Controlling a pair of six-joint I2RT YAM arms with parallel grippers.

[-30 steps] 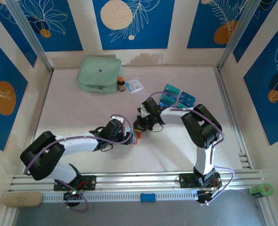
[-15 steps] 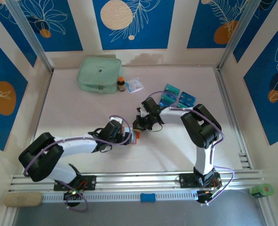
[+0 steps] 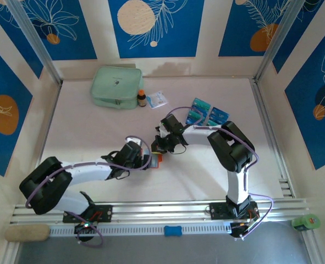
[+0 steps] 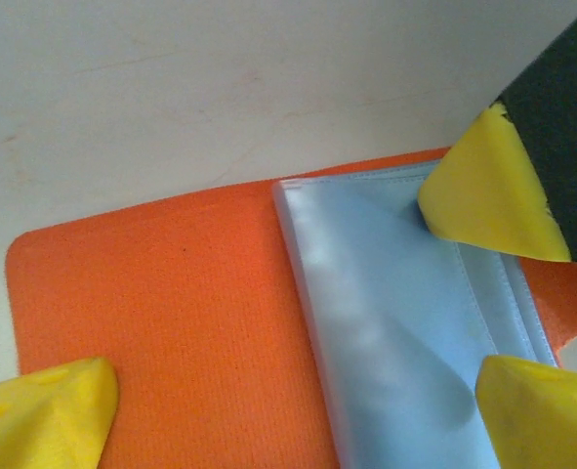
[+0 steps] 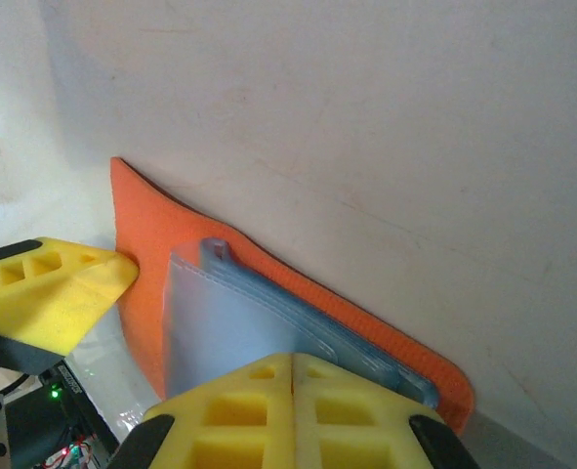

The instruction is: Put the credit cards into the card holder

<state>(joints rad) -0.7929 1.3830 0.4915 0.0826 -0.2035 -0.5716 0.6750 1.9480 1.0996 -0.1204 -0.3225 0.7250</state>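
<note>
Now the left pincer (image 4: 293, 415) stands apart over the open card holder (image 4: 171, 293) on the desk (image 3: 96, 132). The right pincer (image 5: 293, 376), closed together, presses its clear pocket (image 4: 395, 322). The credit cards (image 3: 206, 114) lie close together. If that tip slips, the holder can slide.

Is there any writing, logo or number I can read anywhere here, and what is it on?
Nothing here is legible.
On the mint-green pouch: a tiny dark mark, too small to read.
On the small bottle: label too small to read.
On the paper packet: blue print, blurred.
On the credit cards: print too small to read.
On the card holder: no writing visible.
</note>
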